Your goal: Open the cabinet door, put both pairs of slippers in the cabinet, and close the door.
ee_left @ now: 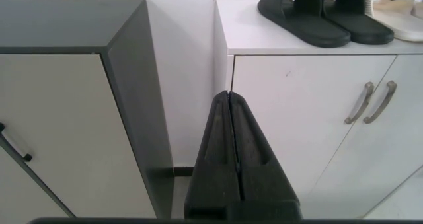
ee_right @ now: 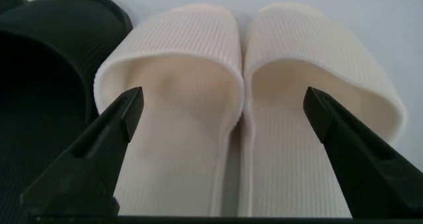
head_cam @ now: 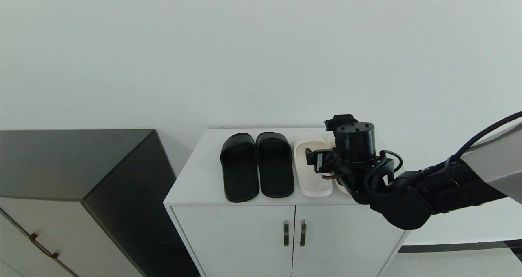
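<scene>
- White slippers [head_cam: 312, 175] sit side by side at the right edge of the cabinet [head_cam: 191, 187] top, toes to the back edge. The black slippers [head_cam: 257, 169] lie just to their left.
- The right claw [ee_right: 221, 98], the nearer one, hangs at the white pair's heel end, spread wide across their long axis and straddling both.
- The left claw [ee_left: 229, 95], pressed together, sits low off the cabinet's left side; the doors [head_cam: 293, 236] are closed.

left slippers [head_cam: 238, 167] beside right slippers [head_cam: 312, 175] | all 4 on cabinet [head_cam: 195, 183]
</scene>
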Controlling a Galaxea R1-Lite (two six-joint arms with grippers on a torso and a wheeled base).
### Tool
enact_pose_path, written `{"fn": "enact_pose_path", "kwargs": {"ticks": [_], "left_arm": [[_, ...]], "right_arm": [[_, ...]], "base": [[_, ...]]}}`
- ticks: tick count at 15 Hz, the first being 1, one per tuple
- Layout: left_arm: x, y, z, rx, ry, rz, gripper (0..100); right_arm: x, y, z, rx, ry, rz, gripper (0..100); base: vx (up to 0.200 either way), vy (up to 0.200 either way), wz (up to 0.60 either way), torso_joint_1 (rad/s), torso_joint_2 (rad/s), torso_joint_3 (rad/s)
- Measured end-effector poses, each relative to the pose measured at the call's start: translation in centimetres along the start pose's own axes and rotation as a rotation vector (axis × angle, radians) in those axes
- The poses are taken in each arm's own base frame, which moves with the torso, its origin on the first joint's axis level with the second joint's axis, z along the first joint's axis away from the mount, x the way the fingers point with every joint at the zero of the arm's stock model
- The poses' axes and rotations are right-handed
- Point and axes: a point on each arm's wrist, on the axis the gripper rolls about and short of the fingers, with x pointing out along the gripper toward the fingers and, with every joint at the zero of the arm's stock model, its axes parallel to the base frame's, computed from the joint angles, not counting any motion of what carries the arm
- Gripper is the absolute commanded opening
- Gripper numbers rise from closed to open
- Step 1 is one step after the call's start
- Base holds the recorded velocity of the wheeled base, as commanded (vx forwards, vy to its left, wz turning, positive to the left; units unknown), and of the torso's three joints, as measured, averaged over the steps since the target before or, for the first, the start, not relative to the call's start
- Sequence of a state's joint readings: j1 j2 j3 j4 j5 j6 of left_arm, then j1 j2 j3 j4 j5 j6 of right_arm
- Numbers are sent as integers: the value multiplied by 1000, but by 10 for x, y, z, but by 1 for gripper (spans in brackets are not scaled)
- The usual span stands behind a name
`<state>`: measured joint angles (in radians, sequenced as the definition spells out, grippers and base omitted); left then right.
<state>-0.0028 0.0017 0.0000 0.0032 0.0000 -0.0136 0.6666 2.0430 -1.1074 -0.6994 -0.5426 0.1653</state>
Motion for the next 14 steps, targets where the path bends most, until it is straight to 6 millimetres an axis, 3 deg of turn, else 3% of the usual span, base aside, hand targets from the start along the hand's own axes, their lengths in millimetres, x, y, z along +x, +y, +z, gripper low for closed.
{"fn": "enact_pose_path", "kwargs": {"ticks": [6,7,14], "left_arm": [[0,0,0,-3,0,0,0],[0,0,0,-3,0,0,0],[0,0,0,-4,0,0,0]], "right_arm": [[38,-2,-1,15,-6,-43,100],[41,-3,-1,18,-9,-47,0],[45,-3,-4,13,-4,-59,0]], "base": [[0,0,0,0,0,0],[0,0,0,0,0,0],[0,0,0,0,0,0]]}}
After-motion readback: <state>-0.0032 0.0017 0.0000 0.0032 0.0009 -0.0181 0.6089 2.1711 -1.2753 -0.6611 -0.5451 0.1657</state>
